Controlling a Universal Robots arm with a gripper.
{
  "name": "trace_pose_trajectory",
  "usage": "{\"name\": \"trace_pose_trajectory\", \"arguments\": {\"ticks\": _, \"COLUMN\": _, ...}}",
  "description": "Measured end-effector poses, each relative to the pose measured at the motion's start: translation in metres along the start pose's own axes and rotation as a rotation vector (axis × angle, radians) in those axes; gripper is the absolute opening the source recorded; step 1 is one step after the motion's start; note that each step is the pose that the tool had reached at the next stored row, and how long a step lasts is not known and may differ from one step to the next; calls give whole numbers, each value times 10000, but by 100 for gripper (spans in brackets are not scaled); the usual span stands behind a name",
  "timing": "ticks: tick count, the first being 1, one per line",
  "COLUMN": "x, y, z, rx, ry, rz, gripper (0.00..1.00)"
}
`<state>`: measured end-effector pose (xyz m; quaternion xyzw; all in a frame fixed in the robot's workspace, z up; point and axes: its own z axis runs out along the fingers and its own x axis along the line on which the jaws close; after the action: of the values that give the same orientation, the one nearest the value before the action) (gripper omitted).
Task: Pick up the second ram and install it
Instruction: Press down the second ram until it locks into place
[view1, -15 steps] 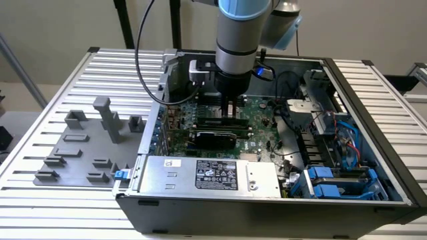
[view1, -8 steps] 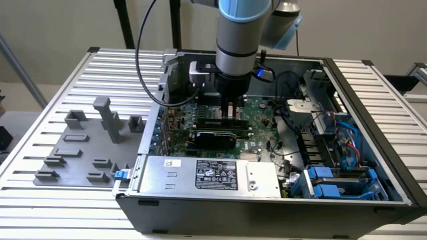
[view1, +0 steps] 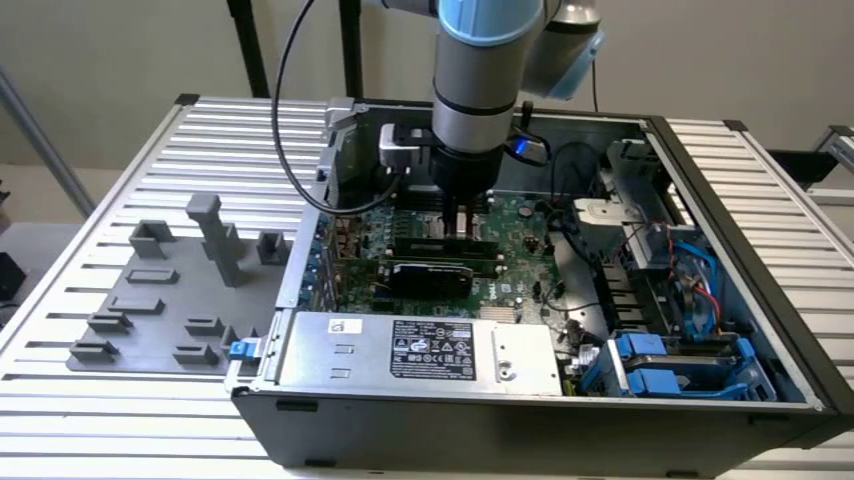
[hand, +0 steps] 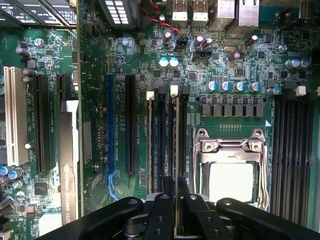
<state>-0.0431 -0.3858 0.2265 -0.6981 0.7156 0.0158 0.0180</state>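
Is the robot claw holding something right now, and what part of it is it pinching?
Yes. The gripper is pinching the second ram by its top edge, near the middle, with the stick standing in a memory slot beside the CPU socket.

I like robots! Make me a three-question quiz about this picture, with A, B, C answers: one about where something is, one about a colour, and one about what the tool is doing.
1. Where is the tool?
A. Over the grey blocks
B. Inside the open computer case
C. Above the blue drive trays

2. What colour is the big board?
A. Green
B. Red
C. White

3. What is the tool doing?
A. Hanging wide open
B. Holding a grey block
C. Gripping a thin memory stick

Answers:
1 B: the tool reaches down into the computer case.
2 A: the board is green.
3 C: the memory stick runs between its closed fingers.
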Motion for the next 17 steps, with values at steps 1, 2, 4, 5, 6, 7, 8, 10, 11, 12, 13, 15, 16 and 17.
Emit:
{"name": "trace_pose_trajectory", "arguments": {"ticks": 1, "x": 0, "y": 0, "z": 2, "rx": -3, "ry": 9, "rz": 0, "gripper": 0}}
{"name": "trace_pose_trajectory", "arguments": {"ticks": 2, "x": 1, "y": 0, "z": 4, "rx": -7, "ry": 18, "rz": -1, "gripper": 0}}
{"name": "trace_pose_trajectory", "arguments": {"ticks": 4, "x": 1, "y": 0, "z": 9, "rx": -20, "ry": 33, "rz": 0, "gripper": 0}}
{"name": "trace_pose_trajectory", "arguments": {"ticks": 5, "x": 1, "y": 1, "z": 11, "rx": -27, "ry": 40, "rz": 2, "gripper": 0}}
{"name": "trace_pose_trajectory", "arguments": {"ticks": 6, "x": 1, "y": 1, "z": 13, "rx": -32, "ry": 45, "rz": 2, "gripper": 0}}
{"name": "trace_pose_trajectory", "arguments": {"ticks": 7, "x": 2, "y": 1, "z": 14, "rx": -37, "ry": 50, "rz": 2, "gripper": 0}}
{"name": "trace_pose_trajectory", "arguments": {"ticks": 8, "x": 2, "y": 1, "z": 15, "rx": -38, "ry": 52, "rz": 1, "gripper": 0}}
{"name": "trace_pose_trajectory", "arguments": {"ticks": 10, "x": -1, "y": 0, "z": 31, "rx": -37, "ry": 51, "rz": 4, "gripper": 0}}
{"name": "trace_pose_trajectory", "arguments": {"ticks": 11, "x": -1, "y": 0, "z": 32, "rx": -37, "ry": 51, "rz": 6, "gripper": 0}}
{"name": "trace_pose_trajectory", "arguments": {"ticks": 12, "x": -2, "y": 0, "z": 34, "rx": -37, "ry": 51, "rz": 7, "gripper": 0}}
{"name": "trace_pose_trajectory", "arguments": {"ticks": 13, "x": -3, "y": 0, "z": 36, "rx": -37, "ry": 52, "rz": 8, "gripper": 0}}
{"name": "trace_pose_trajectory", "arguments": {"ticks": 15, "x": -6, "y": 0, "z": 39, "rx": -37, "ry": 52, "rz": 11, "gripper": 0}}
{"name": "trace_pose_trajectory", "arguments": {"ticks": 16, "x": -7, "y": 1, "z": 41, "rx": -37, "ry": 52, "rz": 13, "gripper": 0}}
{"name": "trace_pose_trajectory", "arguments": {"ticks": 17, "x": -9, "y": 1, "z": 44, "rx": -36, "ry": 51, "rz": 15, "gripper": 0}}
